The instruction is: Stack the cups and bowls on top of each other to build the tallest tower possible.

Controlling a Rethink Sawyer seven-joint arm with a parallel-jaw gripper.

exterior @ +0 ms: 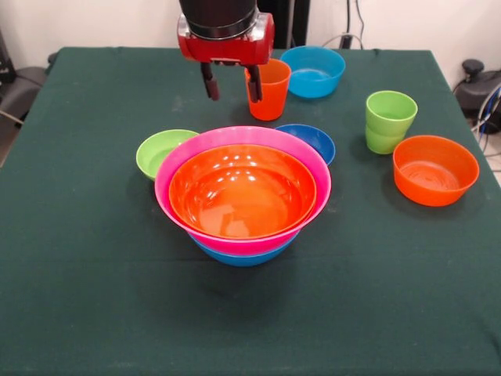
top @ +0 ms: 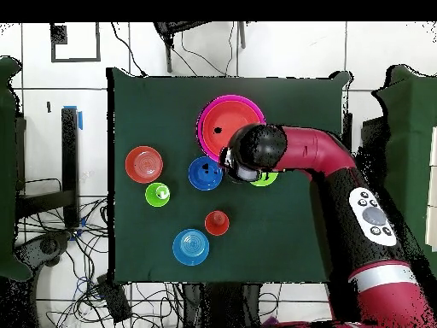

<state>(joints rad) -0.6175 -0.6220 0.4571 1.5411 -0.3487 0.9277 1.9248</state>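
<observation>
A: Two dark fingers hang from the end effector (exterior: 232, 81), spread apart with nothing between them. It hovers above the table (exterior: 78, 258), behind the tower (exterior: 243, 196) and just in front of the orange cup (exterior: 268, 88) as the front view has it.

B: Why there, do you reckon?

A: My guess is it stands ready over the small pieces, with the wide base already built: a large orange bowl (exterior: 239, 192) nests in the pink bowl (exterior: 309, 157), which sits in a blue bowl (exterior: 243, 257). Wide ones at the bottom make sense for height.

B: And the rest?

A: Loose on the table. A lime green bowl (exterior: 156, 151) touches the tower on one side, a dark blue bowl (exterior: 313, 139) peeks out behind it, a light blue bowl (exterior: 313, 72) sits far back, and the green cups (exterior: 388, 121), one in the other, stand near a smaller orange bowl (exterior: 435, 169).

B: Anything hard to make out?

A: Plenty. One finger overlaps the orange cup, so I cannot tell whether it touches. From overhead the arm (top: 324, 158) covers the end effector, most of the lime green bowl and part of the tower. Only the blue bowl's lower edge shows, and any second large orange bowl is hidden.
</observation>
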